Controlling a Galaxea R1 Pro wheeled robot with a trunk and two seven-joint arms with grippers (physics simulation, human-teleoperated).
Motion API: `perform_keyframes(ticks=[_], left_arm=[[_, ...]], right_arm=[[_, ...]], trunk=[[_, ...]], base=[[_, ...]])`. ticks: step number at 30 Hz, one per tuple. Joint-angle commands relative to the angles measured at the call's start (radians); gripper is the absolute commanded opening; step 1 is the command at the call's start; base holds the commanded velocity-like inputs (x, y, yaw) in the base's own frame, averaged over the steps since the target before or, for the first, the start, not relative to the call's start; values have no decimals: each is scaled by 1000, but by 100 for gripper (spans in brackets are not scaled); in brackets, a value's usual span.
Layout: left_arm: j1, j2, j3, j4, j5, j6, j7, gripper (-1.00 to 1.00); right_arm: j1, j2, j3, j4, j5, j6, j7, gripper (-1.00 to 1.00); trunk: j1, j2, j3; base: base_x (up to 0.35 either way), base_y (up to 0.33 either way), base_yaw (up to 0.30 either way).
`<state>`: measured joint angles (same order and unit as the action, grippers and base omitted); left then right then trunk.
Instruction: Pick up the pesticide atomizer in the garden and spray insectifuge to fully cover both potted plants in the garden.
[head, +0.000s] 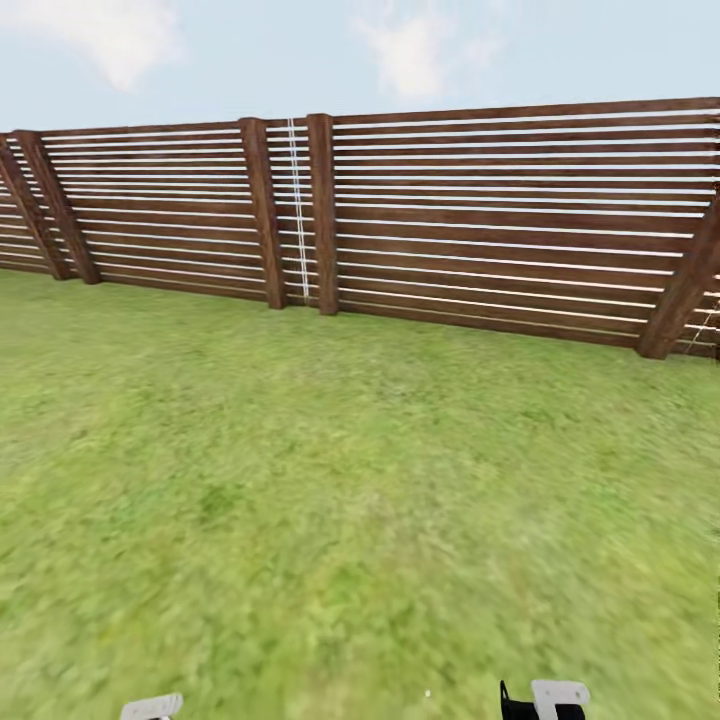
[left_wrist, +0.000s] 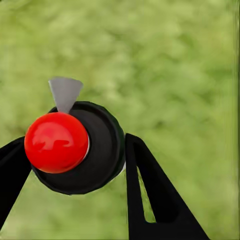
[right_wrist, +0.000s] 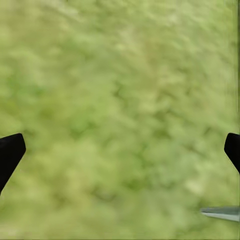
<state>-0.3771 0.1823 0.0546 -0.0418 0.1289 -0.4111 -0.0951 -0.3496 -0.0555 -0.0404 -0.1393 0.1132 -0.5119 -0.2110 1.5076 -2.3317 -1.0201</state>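
Between the black fingers (left_wrist: 150, 195) of the left gripper (left_wrist: 75, 175) sits the atomizer (left_wrist: 85, 150), clamped at its dark round body, red cap toward the camera; judged a carrying hold for transit; the right gripper (right_wrist: 120, 150) is spread wide and holds nothing; beyond lie lawn (head: 360, 480) and slatted fence (head: 480, 220); no potted plants appear ahead.

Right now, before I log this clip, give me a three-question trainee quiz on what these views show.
1. True or false: the left gripper is shut on the black round-bodied atomizer with a red ball cap.
2. The right gripper is: A open, B shut.
3. Fill in: beyond the green lawn stands a brown horizontal-slat wooden ____.

Key: 1 true; 2 A; 3 fence.
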Motion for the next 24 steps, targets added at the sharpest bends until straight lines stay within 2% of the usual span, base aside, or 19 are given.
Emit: perform_keyframes(ticks=[1,24], left_arm=[[0,0,5,1,9,-2,-10,-100],[0,0,5,2,9,-2,-10,-100]], right_arm=[[-1,0,-4,1,10,-2,-5,100],[-1,0,-4,1,10,-2,-5,100]], trunk=[[0,0,-1],[0,0,-1]], base=[[334,106,-264],[324,156,-264]])
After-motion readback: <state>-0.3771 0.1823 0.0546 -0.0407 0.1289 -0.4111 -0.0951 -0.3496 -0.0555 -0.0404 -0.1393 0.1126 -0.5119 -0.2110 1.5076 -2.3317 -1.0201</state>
